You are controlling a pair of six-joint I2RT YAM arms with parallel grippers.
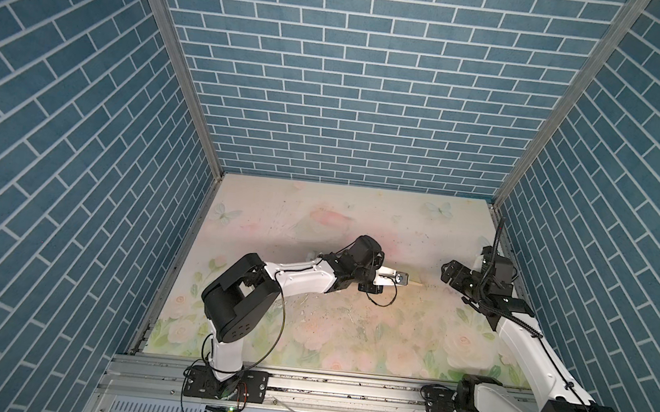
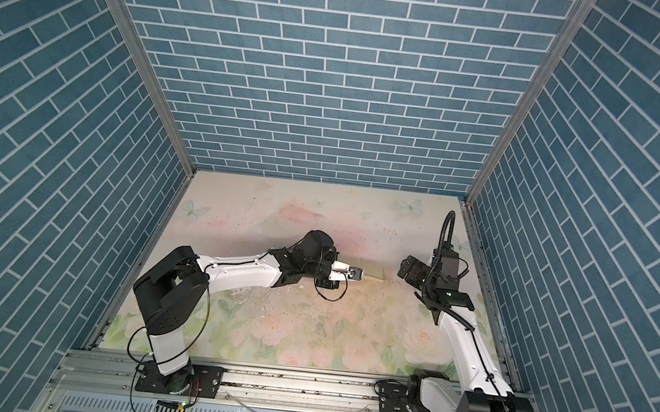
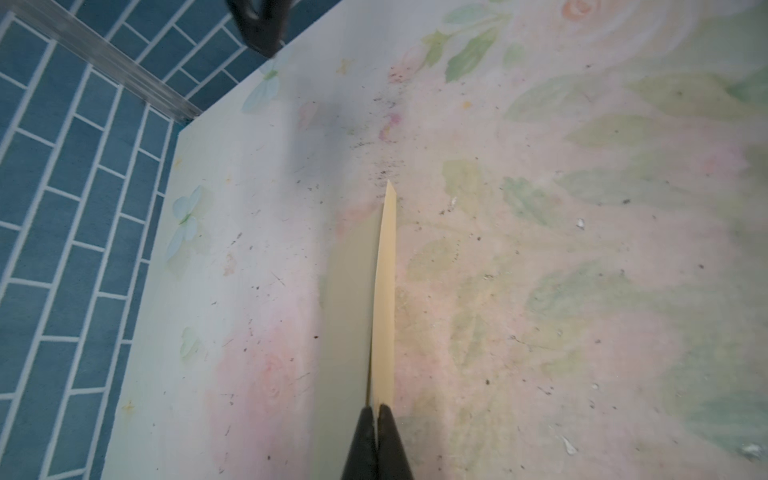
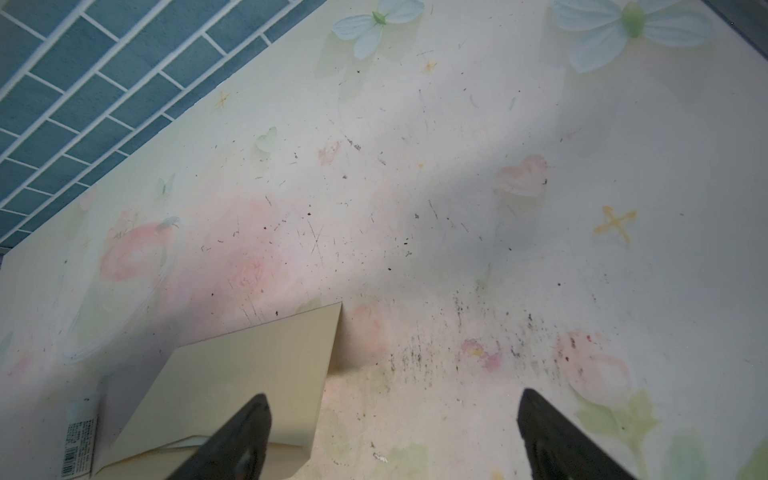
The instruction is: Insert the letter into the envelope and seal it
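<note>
The envelope (image 2: 371,272) is a plain pale yellow sheet near the middle of the table. My left gripper (image 3: 377,409) is shut on its near edge, so the left wrist view shows the envelope (image 3: 384,291) almost edge-on. In the right wrist view the envelope (image 4: 249,374) stands tilted up from the table, with a fold along its lower edge. My right gripper (image 4: 390,415) hangs open just to the right of it with nothing between its fingers; one finger (image 4: 245,432) overlaps the sheet in that view. Both grippers also show in a top view: left gripper (image 1: 406,280), right gripper (image 1: 447,271). The letter is not visible.
The floral table mat (image 1: 348,334) is scuffed and speckled with dark crumbs. A white part with a printed label (image 4: 79,436) shows beside the envelope. Blue brick walls (image 1: 352,92) close in the back and both sides. A metal rail (image 1: 322,386) runs along the front.
</note>
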